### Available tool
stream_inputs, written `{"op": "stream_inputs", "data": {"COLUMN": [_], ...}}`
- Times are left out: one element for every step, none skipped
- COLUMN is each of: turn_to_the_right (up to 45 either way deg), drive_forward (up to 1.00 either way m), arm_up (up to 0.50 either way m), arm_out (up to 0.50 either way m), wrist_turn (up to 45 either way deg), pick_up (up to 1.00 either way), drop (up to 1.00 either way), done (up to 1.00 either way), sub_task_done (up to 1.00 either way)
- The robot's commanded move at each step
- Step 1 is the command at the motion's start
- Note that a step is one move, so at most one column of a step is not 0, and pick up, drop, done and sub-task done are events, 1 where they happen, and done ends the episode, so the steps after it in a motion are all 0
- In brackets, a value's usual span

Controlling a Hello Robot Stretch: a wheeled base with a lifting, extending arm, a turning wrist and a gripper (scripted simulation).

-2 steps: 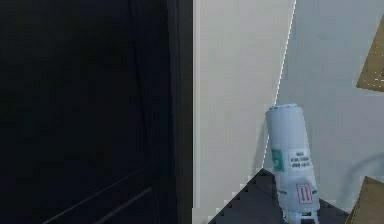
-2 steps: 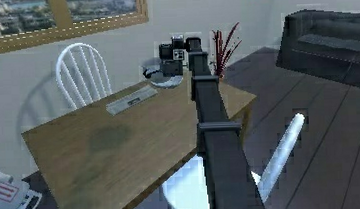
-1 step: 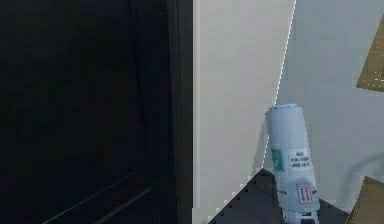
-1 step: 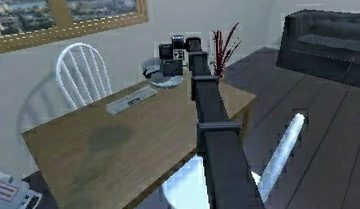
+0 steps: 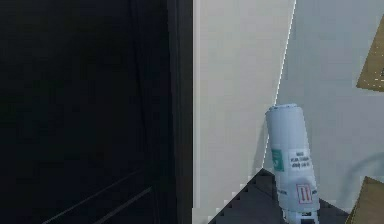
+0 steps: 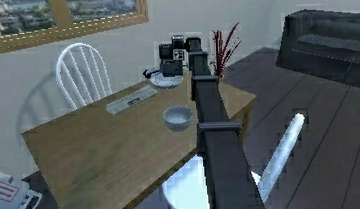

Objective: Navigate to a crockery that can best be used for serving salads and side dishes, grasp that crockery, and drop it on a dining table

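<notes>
Arm stretched over the table [image 6: 84, 146].
Bowl [image 6: 176, 117] rests beside the arm [image 6: 210, 116], apart from the fingers [image 6: 155, 69]; cannot tell if they hold anything.

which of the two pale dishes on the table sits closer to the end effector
The flat dish at the far end of the table, right by the end effector; the deeper bowl sits mid-table beside the arm.

forward view close against dark door [image 5: 90, 110]; arm side view over table [image 6: 89, 146]
</notes>
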Motion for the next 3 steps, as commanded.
{"op": "stream_inputs", "data": {"turn_to_the_right": [0.0, 0.0, 0.0], "drive_forward": [0.00, 0.00, 0.00], "arm_up": [0.04, 0.00, 0.00], "arm_out": [0.00, -0.08, 0.00], "wrist_turn": [0.0, 0.0, 0.0], "pick_up": [0.00, 0.00, 0.00], "drop": [0.00, 0.00, 0.00], "done": [0.00, 0.00, 1.00], "sub_task_done": [0.00, 0.00, 0.00]}}
